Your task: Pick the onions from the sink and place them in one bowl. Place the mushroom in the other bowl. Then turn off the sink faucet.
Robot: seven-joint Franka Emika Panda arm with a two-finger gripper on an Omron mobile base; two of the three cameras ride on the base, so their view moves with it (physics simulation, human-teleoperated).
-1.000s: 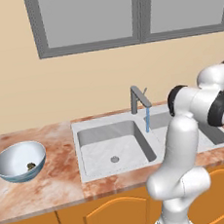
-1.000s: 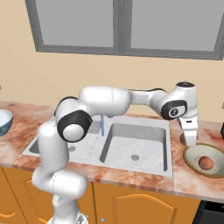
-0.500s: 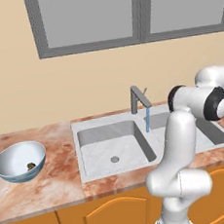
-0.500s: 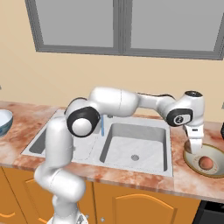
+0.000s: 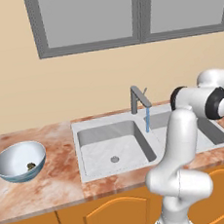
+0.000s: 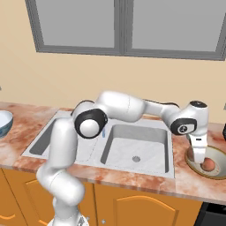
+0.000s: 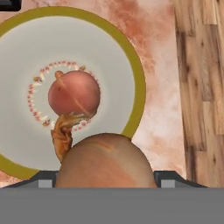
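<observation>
Over the tan bowl (image 6: 216,164) at the counter's right end, the gripper (image 6: 199,155) hung pointing down, its jaws closed on an onion (image 7: 105,161). A second onion (image 7: 73,92) lay on the bowl's pale floor, just beside the held one, with free floor showing around it inside the yellow-brown rim. Bare marbled counter (image 7: 162,92) bordered the bowl, then wooden floor. The arm reached across the sink (image 6: 137,145), whose faucet (image 5: 139,99) still ran. Far left, the mushroom (image 5: 30,166) sat in the blue bowl (image 5: 19,163).
</observation>
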